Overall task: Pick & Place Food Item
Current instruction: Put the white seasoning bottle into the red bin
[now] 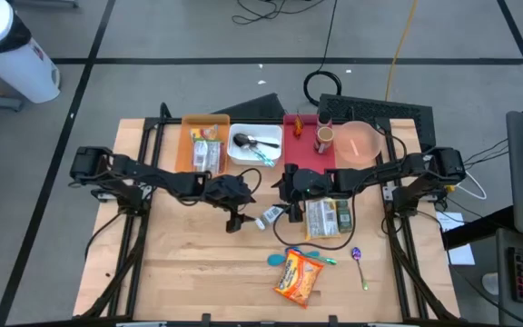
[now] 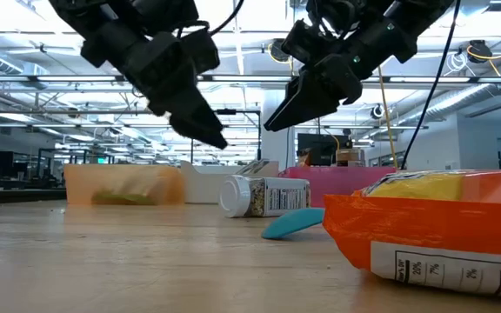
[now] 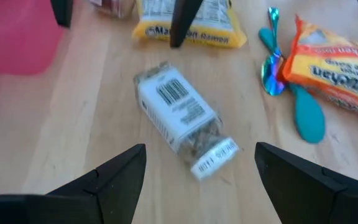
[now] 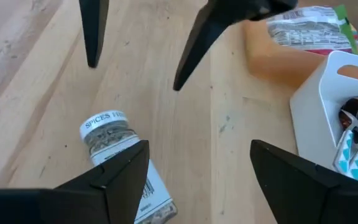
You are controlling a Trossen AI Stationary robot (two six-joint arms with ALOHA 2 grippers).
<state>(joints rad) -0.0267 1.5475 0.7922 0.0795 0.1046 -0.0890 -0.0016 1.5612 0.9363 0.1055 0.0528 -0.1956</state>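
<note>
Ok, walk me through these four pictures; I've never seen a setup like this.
Two dark robot arms work over a wooden table. One picture looks straight down, one looks level across the tabletop, and two come from cameras on the arms' wrists. Each arm ends in a two-fingered tool. The left tool and right tool are both open and hold nothing. Between them a spice jar lies on its side. Nearby are a yellow ramen pack, an orange snack bag and a teal spoon.
</note>
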